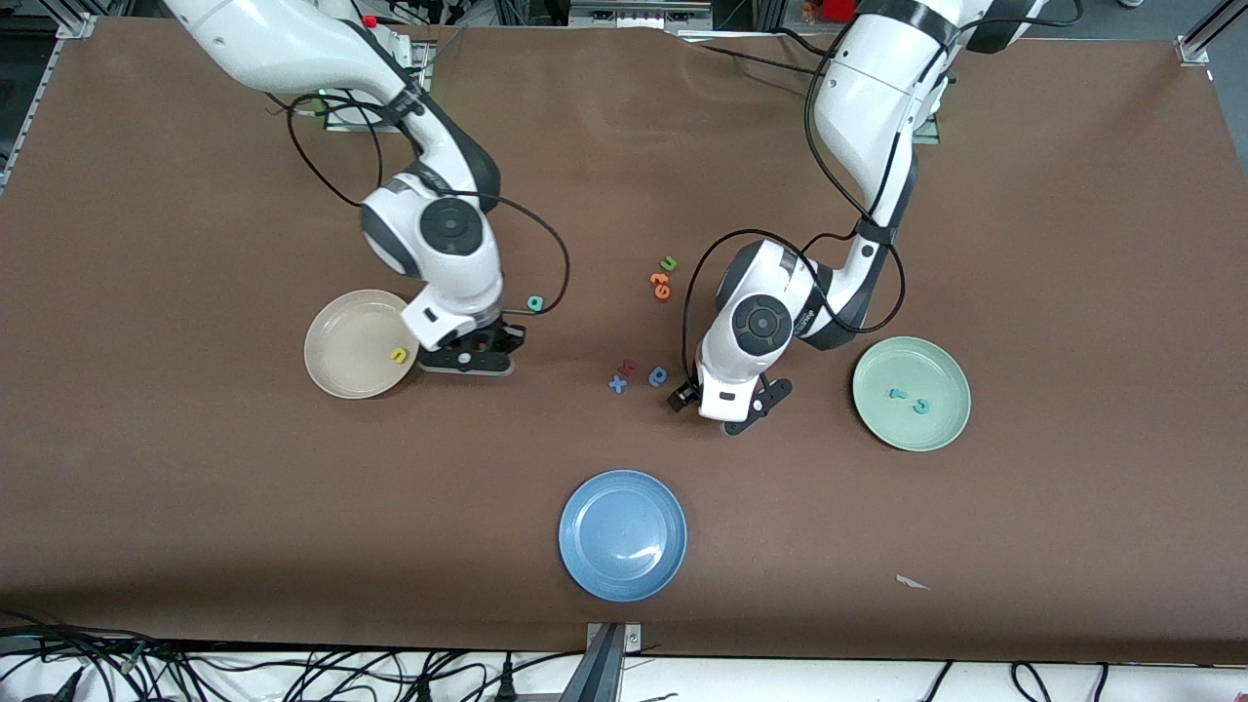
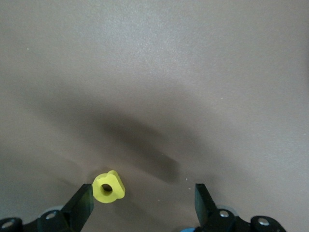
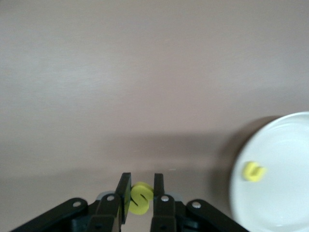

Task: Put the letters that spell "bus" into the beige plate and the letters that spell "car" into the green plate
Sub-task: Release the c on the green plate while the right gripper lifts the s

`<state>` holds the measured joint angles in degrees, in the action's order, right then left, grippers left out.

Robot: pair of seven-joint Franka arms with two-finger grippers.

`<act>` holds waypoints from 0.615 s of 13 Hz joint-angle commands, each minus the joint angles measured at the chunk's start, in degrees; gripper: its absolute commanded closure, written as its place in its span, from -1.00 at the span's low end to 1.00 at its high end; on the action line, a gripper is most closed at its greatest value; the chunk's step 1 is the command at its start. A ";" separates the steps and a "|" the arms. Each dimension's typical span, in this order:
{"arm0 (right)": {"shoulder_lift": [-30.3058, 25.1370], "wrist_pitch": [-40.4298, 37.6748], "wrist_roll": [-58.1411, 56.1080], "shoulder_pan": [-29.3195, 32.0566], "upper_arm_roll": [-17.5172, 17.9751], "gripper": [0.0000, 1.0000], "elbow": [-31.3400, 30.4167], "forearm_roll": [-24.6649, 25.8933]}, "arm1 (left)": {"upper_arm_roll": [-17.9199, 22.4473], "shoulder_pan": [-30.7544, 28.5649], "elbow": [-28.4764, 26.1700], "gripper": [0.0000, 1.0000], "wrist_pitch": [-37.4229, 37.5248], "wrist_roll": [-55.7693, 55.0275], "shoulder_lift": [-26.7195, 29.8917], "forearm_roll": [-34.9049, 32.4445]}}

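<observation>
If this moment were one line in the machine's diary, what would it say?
right gripper: shut on yellow "s", beside beige plate | left gripper: open around yellow "a" | green plate: two teal letters

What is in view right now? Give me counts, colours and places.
beige plate: 1, cream, toward the right arm's end.
yellow u: 1, in the beige plate.
green plate: 1, pale green, toward the left arm's end.
teal letters: 2, in the green plate.
blue plate: 1, nearest the front camera.
teal b: 1, on the table near the right claw.
green letter, orange letters: mid-table, adjacent.
blue cross, red letter, blue round letter: 1 each, clustered.
paper scrap: 1, white.
yellow s: 1, in the right claw.
yellow a: 1, between the left claw's fingers.
right claw: shut, beside the beige plate.
left claw: open.
</observation>
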<state>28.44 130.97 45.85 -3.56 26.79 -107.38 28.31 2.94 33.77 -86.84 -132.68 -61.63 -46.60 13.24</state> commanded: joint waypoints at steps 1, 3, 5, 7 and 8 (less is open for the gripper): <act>-5.41 -3.60 -11.52 4.51 1.24 0.73 -3.27 -4.65 | 0.58 0.50 -3.68 -0.84 -0.73 -0.07 2.30 -2.17; -6.21 -5.54 -18.13 7.23 0.81 0.72 -3.53 -5.28 | 0.67 0.50 -4.92 -0.78 -0.73 0.11 2.83 -2.26; -6.56 -5.63 -22.71 10.05 0.46 0.70 -4.85 -5.28 | 0.67 0.59 -5.88 -0.63 -0.82 0.11 3.44 -2.26; -6.56 -5.63 -25.62 11.64 -0.25 0.68 -5.47 -5.28 | 0.58 0.85 -6.77 -0.40 -0.91 -0.16 4.15 -2.26; -6.47 -5.46 -26.15 12.34 -0.60 0.67 -6.08 -5.19 | 0.67 0.77 -6.77 -0.28 -0.91 -0.16 4.15 -2.26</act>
<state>23.49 125.33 22.19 7.34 26.17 -111.26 24.31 3.09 33.87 -90.45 -132.79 -61.53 -45.21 12.38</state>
